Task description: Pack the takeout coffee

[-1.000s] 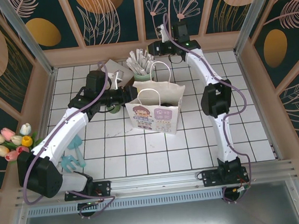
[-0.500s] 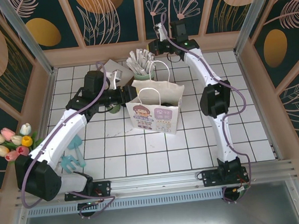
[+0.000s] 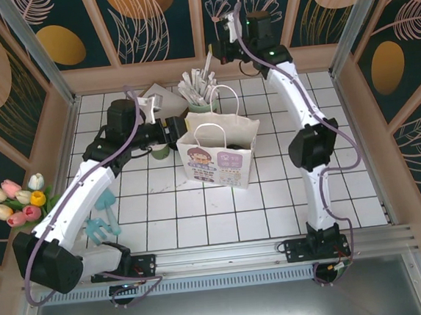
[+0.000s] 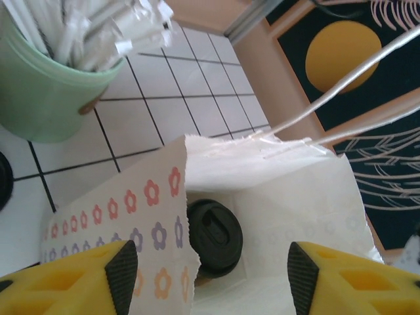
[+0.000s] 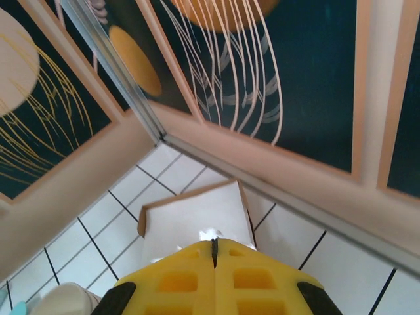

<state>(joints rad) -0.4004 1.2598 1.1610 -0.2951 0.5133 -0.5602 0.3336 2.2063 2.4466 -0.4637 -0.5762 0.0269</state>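
Left end effector (image 4: 211,272) is open and empty, hovering at the paper bag's (image 4: 289,190) 10 o'clock rim. The takeout coffee (image 4: 214,235) sits inside the bag at the bottom, lid up. Risk: a finger snags the rim or a handle on pull-out, and the bag tips on the counter (image 3: 200,210). The pale green cup (image 4: 39,98) just beside the bag could get knocked. At the bag's 12 o'clock, the right end effector (image 5: 213,252) is pinched shut, apparently on a thin white stick (image 3: 209,60). The light pinch may let it slip or miss the mouth.
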